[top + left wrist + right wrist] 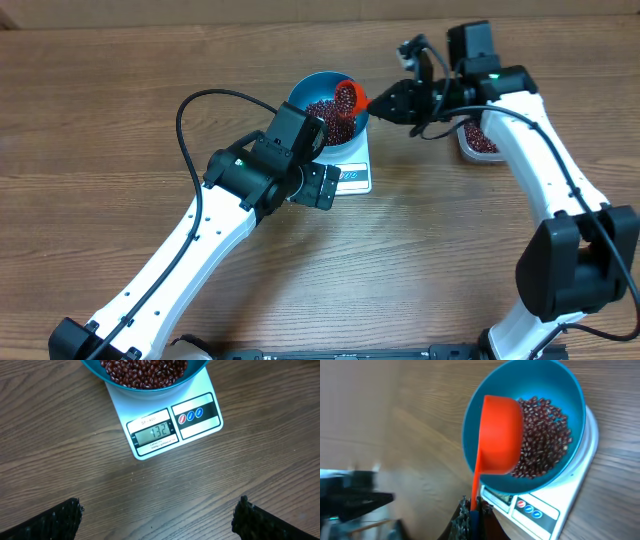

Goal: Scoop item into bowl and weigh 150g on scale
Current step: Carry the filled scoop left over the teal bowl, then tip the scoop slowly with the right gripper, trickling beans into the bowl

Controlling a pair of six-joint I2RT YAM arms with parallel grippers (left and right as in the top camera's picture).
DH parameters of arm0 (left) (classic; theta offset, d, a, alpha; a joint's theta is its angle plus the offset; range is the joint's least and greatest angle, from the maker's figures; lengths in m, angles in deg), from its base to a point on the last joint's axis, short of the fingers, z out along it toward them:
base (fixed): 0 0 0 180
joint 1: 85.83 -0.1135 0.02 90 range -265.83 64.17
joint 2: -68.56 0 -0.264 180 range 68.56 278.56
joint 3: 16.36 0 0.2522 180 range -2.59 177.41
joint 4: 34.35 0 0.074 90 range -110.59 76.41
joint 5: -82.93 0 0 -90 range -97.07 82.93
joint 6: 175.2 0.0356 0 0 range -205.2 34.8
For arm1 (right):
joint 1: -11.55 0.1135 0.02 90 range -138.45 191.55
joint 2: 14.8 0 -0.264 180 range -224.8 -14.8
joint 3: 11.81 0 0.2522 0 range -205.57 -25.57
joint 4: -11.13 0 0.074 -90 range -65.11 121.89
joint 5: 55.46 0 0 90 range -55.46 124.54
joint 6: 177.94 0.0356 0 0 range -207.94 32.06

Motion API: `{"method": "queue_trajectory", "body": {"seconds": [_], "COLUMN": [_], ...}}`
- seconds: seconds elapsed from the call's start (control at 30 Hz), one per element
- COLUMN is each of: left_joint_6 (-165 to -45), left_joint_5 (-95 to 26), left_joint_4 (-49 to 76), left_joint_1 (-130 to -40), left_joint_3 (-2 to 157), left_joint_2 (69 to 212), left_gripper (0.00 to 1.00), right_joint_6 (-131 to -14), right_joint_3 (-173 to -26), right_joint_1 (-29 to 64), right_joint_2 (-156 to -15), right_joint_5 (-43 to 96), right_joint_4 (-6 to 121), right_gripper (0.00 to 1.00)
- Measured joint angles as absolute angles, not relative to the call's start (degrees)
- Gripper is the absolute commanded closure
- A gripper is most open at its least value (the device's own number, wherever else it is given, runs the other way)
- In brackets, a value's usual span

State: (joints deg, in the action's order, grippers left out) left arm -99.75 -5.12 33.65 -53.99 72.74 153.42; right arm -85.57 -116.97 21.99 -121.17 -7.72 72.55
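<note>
Pouring step: right gripper (474, 510), clamped on scoop (500, 435), tips beans (545, 435) into bowl (570, 395). The scale (200, 425) reads 132, so next add slightly more. Left gripper (157, 517) is wide open and empty.

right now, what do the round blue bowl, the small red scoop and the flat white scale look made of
Round deep blue bowl: likely plastic, smooth with a soft sheen, uniform colour.
Small red measuring scoop: likely plastic too, semi-matte, thin moulded handle.
Flat white rectangular scale: seemingly a smooth plastic housing, with printed label and grey display window.
</note>
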Motion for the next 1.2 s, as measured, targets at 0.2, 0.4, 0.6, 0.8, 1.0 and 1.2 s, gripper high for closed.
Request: {"method": "queue_trajectory", "body": {"seconds": [0.2,0.4,0.6,0.8,1.0,1.2], "left_joint_6": [-99.75,-99.75,-99.75,-99.75,-99.75,-99.75], "left_joint_5": [-5.12,-5.12,-5.12,-5.12,-5.12,-5.12], "left_joint_4": [33.62,33.65,33.62,33.65,33.65,33.65], "left_joint_1": [-53.99,-53.99,-53.99,-53.99,-53.99,-53.99], "left_joint_3": [72.74,72.74,72.74,72.74,72.74,72.74], "left_joint_2": [153.42,153.42,153.42,153.42,153.42,153.42], "left_gripper": [0.01,0.01,0.01,0.01,0.00,0.01], "right_joint_6": [-86.12,-86.38,-86.82,-85.44,-84.96,-84.94], "right_joint_3": [-117.75,-117.82,-118.23,-118.26,-118.26,-118.26], "right_joint_1": [25.40,28.48,28.83,28.78,28.76,28.78], "right_joint_2": [-121.17,-121.17,-121.17,-121.17,-121.17,-121.17], "right_joint_5": [0.06,7.77,8.49,8.63,8.63,8.63], "right_joint_4": [73.27,72.95,72.09,72.07,72.20,72.44], "right_gripper": [0.96,0.96,0.97,0.97,0.96,0.96]}}
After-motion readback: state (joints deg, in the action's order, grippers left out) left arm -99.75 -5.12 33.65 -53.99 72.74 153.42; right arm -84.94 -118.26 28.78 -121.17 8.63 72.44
